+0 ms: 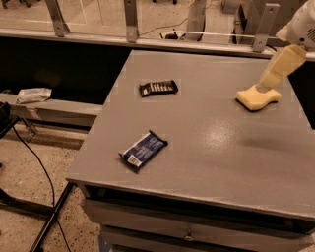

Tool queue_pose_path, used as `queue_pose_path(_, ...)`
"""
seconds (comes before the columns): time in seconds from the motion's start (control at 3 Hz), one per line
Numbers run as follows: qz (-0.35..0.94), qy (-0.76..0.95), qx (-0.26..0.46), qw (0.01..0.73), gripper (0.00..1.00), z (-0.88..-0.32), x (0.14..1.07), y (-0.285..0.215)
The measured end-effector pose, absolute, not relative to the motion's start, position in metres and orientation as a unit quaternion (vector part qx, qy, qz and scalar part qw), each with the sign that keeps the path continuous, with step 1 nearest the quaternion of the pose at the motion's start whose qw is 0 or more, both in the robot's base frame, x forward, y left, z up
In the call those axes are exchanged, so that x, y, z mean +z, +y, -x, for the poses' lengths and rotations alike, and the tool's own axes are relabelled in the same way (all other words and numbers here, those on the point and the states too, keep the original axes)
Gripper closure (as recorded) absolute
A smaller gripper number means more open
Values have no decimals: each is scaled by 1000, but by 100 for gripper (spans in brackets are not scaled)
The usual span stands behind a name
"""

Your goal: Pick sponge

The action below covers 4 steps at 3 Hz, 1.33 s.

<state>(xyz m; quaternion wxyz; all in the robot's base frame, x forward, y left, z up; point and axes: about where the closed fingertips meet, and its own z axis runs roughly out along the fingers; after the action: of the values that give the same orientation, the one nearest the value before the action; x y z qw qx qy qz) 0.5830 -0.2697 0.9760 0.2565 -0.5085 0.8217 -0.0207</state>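
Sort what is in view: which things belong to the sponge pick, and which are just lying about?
Job in hand:
pale yellow foam sponge with wavy edges, far right of the grey table
cream-yellow gripper, still well above the sponge

Lying about:
dark blue snack wrapper, near front edge
black snack wrapper, farther back
crumpled white bag, on the ledge left of the table

Grey table (pixel 197 147) set on speckled floor (pixel 29 221); glass railing (pixel 98 15) noted behind. Gripper (pixel 264 86) seen over table's far right.
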Motion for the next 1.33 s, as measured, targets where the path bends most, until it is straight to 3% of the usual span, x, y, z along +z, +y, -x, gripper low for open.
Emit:
queue_pose_path(0.67, 385, 881, 1, 276, 0, -649, 929, -307)
queue_pose_path(1.33, 315, 918, 1, 242, 0, -669, 879, -319)
